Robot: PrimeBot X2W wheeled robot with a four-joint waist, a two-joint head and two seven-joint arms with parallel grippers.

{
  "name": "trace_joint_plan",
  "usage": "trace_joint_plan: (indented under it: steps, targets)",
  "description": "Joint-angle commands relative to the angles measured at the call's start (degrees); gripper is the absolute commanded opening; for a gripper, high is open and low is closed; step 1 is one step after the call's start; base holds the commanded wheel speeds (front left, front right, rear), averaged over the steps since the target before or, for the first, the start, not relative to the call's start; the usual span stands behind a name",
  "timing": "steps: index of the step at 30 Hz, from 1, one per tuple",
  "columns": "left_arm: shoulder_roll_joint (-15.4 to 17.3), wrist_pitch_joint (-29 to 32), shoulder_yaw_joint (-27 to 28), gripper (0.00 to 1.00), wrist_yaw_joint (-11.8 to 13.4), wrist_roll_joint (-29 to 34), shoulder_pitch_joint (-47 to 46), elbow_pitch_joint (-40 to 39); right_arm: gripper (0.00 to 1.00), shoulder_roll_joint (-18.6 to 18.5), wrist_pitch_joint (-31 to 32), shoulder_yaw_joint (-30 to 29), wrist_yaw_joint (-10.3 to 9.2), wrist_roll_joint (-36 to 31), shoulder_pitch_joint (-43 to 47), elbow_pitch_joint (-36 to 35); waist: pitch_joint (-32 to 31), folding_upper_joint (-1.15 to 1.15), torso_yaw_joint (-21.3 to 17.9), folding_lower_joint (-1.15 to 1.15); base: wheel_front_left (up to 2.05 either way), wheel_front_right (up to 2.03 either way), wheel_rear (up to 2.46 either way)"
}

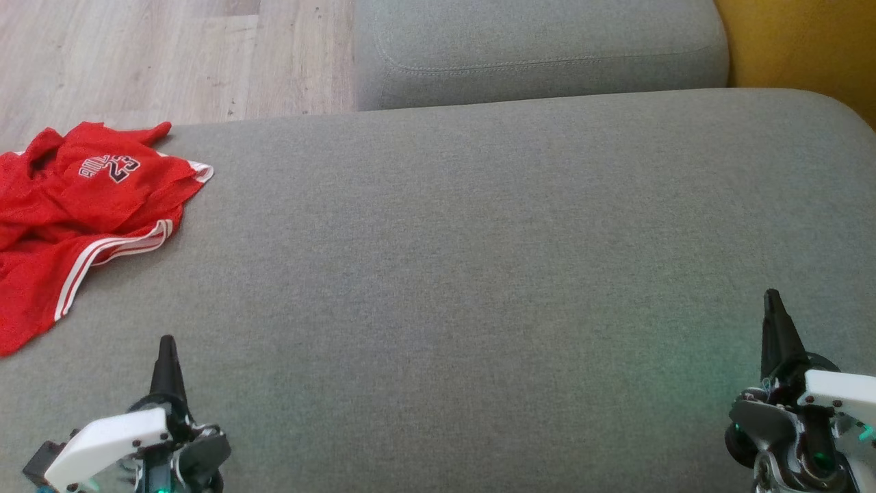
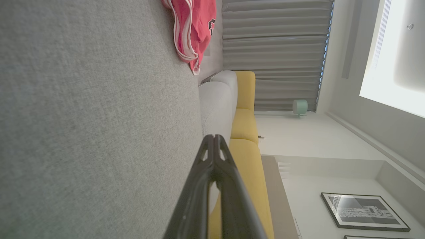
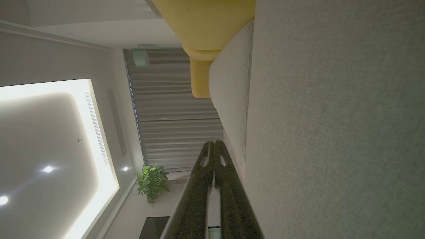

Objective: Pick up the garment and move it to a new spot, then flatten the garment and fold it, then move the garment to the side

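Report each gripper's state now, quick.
Left gripper: closed, holding nothing.
Right gripper: closed, holding nothing.

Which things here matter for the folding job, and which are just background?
Job: red mesh jersey with white trim, grey fabric sofa seat, left gripper, right gripper.
Background: yellow cushion, green potted plant, black-framed picture.

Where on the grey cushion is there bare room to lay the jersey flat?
The cushion is bare from the jersey at its left edge across to the right, and between the left gripper and right gripper. The far-left corner is crowded, where the jersey lies crumpled.
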Motion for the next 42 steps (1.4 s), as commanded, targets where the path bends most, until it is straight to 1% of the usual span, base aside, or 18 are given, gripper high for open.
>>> trace_joint_plan:
  steps: [1,42]
  targets:
    - [0.3,0.4,2.0,0.00,-0.4,-0.3,-2.7,-2.1,0.00,-0.3,0.3,1.2,0.40,-0.1,-2.9,-2.1,0.0,0.00,0.0,0.00,0.00,0.00,0.00]
    - [0.3,0.4,2.0,0.00,-0.4,-0.3,-2.7,-2.1,0.00,-0.3,0.3,1.2,0.40,-0.1,-2.9,-2.1,0.0,0.00,0.0,0.00,0.00,0.00,0.00]
